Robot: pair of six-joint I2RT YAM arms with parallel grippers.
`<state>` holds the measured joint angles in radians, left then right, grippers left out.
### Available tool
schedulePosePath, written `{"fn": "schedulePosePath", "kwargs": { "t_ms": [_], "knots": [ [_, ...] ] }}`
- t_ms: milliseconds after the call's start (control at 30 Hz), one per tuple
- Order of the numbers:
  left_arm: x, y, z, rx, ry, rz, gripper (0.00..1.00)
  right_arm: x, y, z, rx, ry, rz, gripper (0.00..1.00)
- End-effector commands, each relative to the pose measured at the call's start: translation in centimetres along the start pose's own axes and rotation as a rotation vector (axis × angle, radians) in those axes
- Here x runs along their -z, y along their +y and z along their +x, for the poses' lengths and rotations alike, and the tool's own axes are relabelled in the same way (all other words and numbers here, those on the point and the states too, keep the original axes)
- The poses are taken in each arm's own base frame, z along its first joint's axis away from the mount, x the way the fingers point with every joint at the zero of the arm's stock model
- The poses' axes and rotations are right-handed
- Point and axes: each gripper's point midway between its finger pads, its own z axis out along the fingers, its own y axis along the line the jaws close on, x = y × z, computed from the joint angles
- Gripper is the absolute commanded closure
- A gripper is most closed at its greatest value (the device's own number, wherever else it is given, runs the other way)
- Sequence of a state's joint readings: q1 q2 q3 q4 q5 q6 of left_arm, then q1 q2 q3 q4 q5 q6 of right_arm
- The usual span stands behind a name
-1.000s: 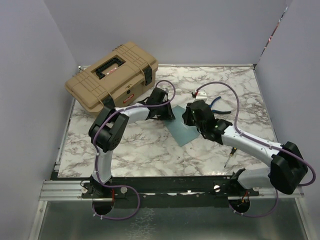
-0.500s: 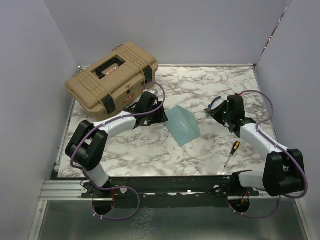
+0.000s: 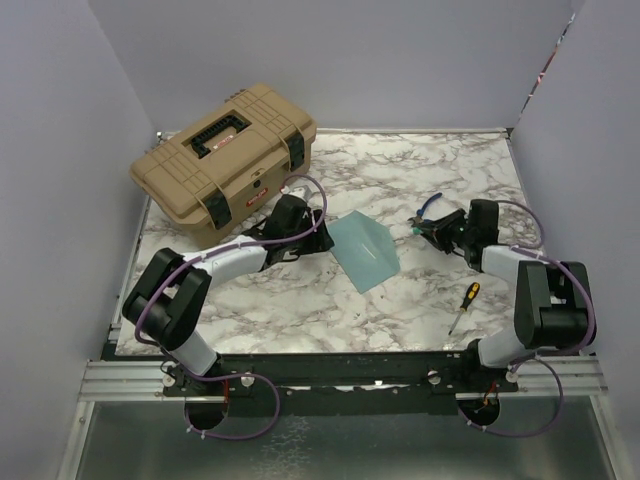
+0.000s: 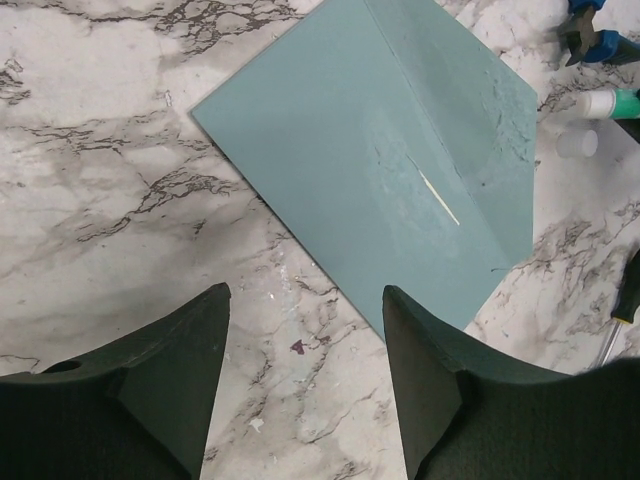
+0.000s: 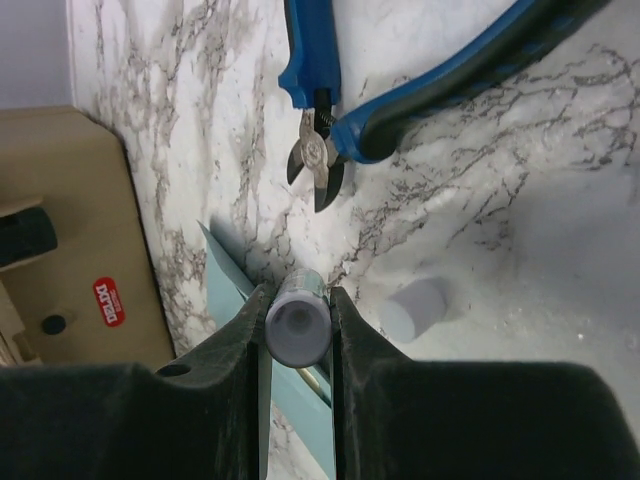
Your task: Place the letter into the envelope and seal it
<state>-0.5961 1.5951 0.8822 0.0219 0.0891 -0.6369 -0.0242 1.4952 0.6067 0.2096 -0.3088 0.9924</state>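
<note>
The teal envelope [image 3: 365, 250] lies flat on the marble table, flap folded along a crease [image 4: 370, 150]; its edge also shows in the right wrist view [image 5: 225, 290]. The letter is hidden; only a thin cream sliver [image 4: 435, 190] shows on the envelope near the crease. My left gripper [image 3: 323, 238] is open just left of the envelope's near corner, with bare table between its fingers [image 4: 305, 290]. To the envelope's right, my right gripper [image 3: 435, 231] is shut on a small glue stick [image 5: 298, 325], held low over the table [image 5: 298, 295].
A tan toolbox [image 3: 225, 150] stands at the back left. Blue-handled pliers [image 3: 437, 207] lie just beyond the right gripper, with a small loose cap [image 5: 413, 308] beside them. A yellow-handled screwdriver [image 3: 463, 305] lies near the front right.
My left gripper has opened and drawn back left off the envelope. My right arm has swung right, away from the envelope, carrying the glue stick down beside the pliers.
</note>
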Motion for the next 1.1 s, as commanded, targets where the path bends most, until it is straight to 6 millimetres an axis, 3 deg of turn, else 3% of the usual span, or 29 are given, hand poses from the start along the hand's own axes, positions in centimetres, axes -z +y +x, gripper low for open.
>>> {"fn": "schedulePosePath", "kwargs": {
  "t_ms": [0,200,367,500,600,800,967,1067],
  "knots": [
    [0.0,-1.4,-1.1,-0.005,-0.054,0.062,0.36,-0.9,1.3,-0.6,-0.043,0.04,-0.062,0.87],
    [-0.5,-2.1,-0.8,0.01,-0.017,0.09,0.35,-1.2,-1.2,-0.5,-0.123,0.087,0.015,0.72],
    [-1.1,-2.8,-1.3,0.029,-0.003,0.101,0.34,-1.4,-2.0,-1.4,-0.156,0.09,0.037,0.61],
    [-1.6,-3.2,-1.9,0.031,0.005,0.094,0.33,-1.4,-3.3,-1.4,-0.168,0.109,0.106,0.43],
    [-1.6,-3.6,-2.4,0.029,0.009,0.094,0.33,-0.5,-3.1,-1.6,-0.16,0.097,0.125,0.36],
    [-1.9,-5.0,-3.6,-0.004,0.003,0.135,0.37,2.5,-1.1,-3.2,-0.053,0.047,0.154,0.38],
    [-2.2,-4.9,-4.3,-0.095,-0.027,0.111,0.47,4.8,1.6,-4.0,0.096,0.024,0.084,0.56],
    [-3.3,-4.2,-4.1,-0.147,-0.025,0.081,0.51,4.7,3.5,-3.4,0.152,0.059,-0.039,0.65]
  ]
}}
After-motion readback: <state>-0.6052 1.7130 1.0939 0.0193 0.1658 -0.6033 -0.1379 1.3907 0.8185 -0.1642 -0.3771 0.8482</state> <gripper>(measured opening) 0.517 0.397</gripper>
